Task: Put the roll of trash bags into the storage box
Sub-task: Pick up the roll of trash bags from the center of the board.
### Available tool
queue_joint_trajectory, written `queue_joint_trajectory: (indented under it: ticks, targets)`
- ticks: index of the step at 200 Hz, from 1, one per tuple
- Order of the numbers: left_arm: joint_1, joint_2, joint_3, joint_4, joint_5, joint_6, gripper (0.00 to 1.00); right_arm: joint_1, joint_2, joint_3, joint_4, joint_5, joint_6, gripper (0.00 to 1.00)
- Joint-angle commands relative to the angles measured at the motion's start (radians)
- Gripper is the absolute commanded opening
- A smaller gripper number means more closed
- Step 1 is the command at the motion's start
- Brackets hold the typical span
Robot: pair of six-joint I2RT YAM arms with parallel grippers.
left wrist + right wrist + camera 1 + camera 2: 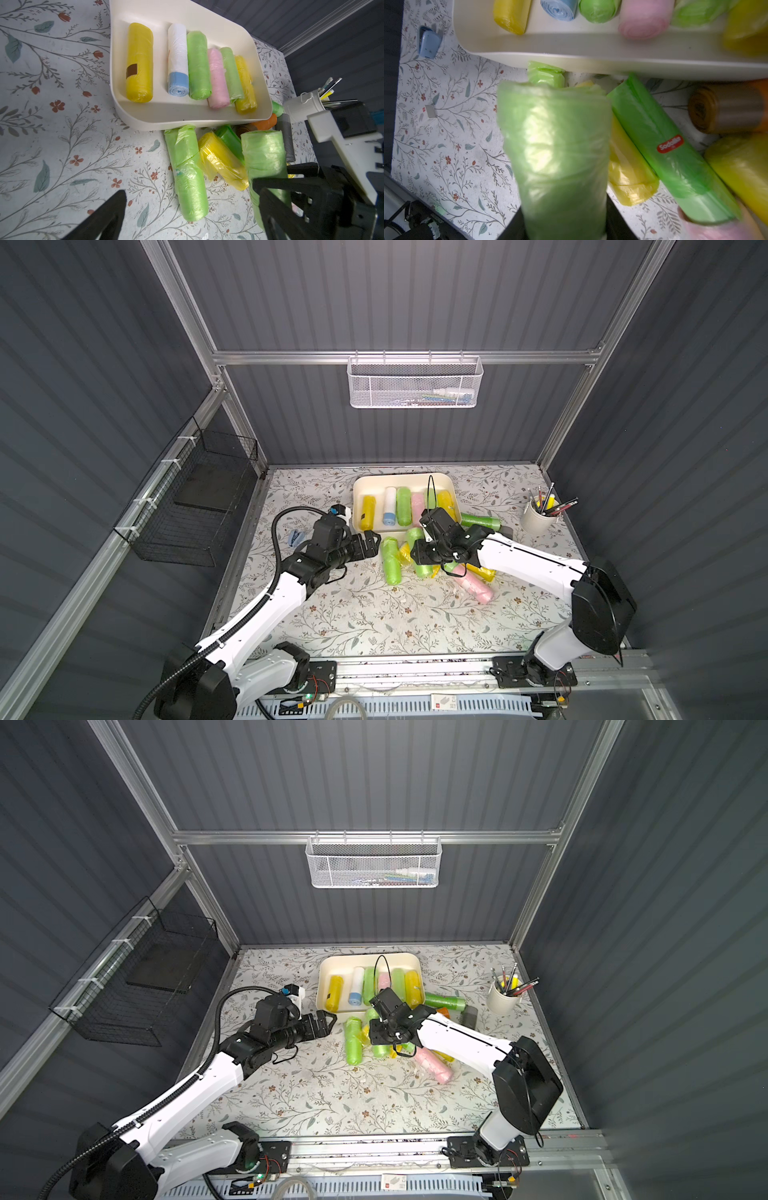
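The cream storage box [400,478] [366,959] sits at the back middle of the table with several rolls lying side by side in it: yellow, white-and-blue, green and pink. My right gripper [419,552] [564,225] is shut on a pale green roll of trash bags [554,149] [264,158], held just in front of the box's near wall [591,52] above a loose pile. My left gripper [371,541] [189,191] stands open left of the pile, holding nothing. Another pale green roll [390,562] [187,176] lies on the table just ahead of its jaws.
The loose pile holds a yellow roll [627,170], a labelled darker green roll [668,149], a pink roll [473,585], and orange-brown and grey rolls. A pen cup [536,518] stands back right. A small blue object [296,537] lies left. Mesh basket [415,383] and wire basket [195,506] hang on the walls.
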Motion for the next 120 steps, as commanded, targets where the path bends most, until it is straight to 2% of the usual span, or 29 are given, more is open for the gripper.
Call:
queue_joint_trajectory:
  ticks: [1, 33, 95, 120]
  targets:
    - [-0.001, 0.016, 0.016, 0.050, 0.038, 0.025, 1.00, -0.015, -0.036, 0.011, 0.071, 0.001, 0.029, 0.28]
    - [-0.001, 0.037, 0.024, 0.108, 0.076, 0.016, 1.00, -0.038, -0.054, 0.033, 0.094, -0.001, 0.035, 0.28]
    - [-0.001, -0.013, 0.012, 0.088, 0.004, 0.007, 1.00, -0.093, -0.049, 0.080, 0.111, -0.035, 0.009, 0.29]
    - [-0.001, -0.024, 0.012, 0.081, -0.016, 0.006, 1.00, -0.130, -0.031, 0.095, 0.143, -0.091, 0.014, 0.30]
